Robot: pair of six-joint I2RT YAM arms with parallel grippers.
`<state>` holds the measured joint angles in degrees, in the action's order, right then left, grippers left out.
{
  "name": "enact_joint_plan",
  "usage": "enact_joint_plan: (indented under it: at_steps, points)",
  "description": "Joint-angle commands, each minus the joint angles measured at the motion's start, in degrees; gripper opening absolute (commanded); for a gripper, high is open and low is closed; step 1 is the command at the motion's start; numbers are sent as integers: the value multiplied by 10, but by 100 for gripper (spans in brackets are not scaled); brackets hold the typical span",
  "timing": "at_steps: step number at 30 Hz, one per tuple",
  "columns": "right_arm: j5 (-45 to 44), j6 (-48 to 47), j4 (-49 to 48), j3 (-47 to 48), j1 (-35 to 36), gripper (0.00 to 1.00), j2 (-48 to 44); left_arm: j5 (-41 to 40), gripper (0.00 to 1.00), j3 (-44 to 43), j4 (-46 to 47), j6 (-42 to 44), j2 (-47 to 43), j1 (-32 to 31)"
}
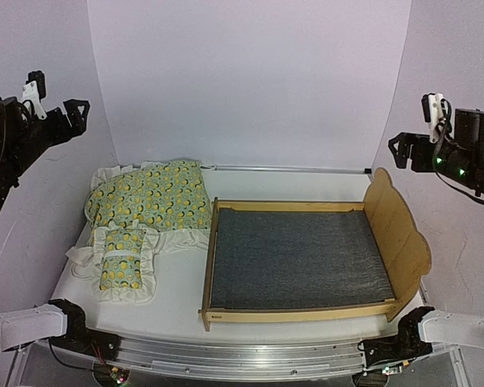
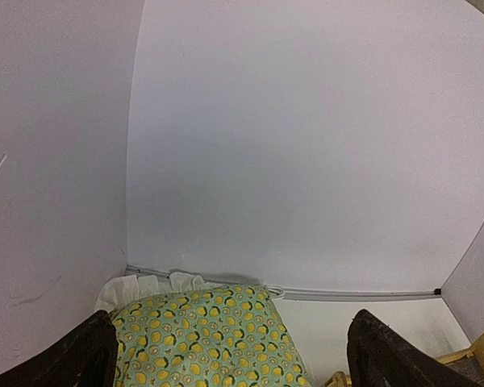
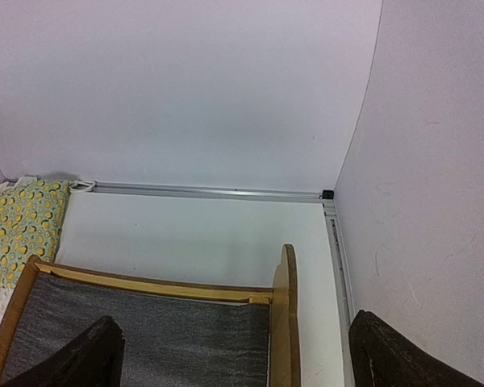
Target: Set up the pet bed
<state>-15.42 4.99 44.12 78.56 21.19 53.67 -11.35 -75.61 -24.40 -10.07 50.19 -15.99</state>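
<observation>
Pet bed (image 1: 302, 258) stood bare; quilt (image 1: 149, 193) and pillow (image 1: 123, 262) lay at its nine o'clock, not yet laid; left gripper (image 2: 232, 326) and right gripper (image 3: 235, 322) hung high, jaws wide, empty.

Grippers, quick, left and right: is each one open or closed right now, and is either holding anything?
Left gripper: open, fingers wide apart, holding nothing.
Right gripper: open, fingers wide apart, holding nothing.
</observation>
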Motion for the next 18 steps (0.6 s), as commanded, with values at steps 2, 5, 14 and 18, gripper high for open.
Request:
enact_joint_plan:
  at_steps: [2,5,14,18]
  points:
    - [40,23,15,9,-29,98,-2,97,99,27,8,-49,-1,67]
    - [71,28,24,11,-45,98,5,145,99,50,8,-72,3,102]
    - [204,48,23,11,-42,98,73,299,99,108,12,-135,60,138]
    - [181,61,19,23,61,98,141,317,99,124,12,-154,113,90]
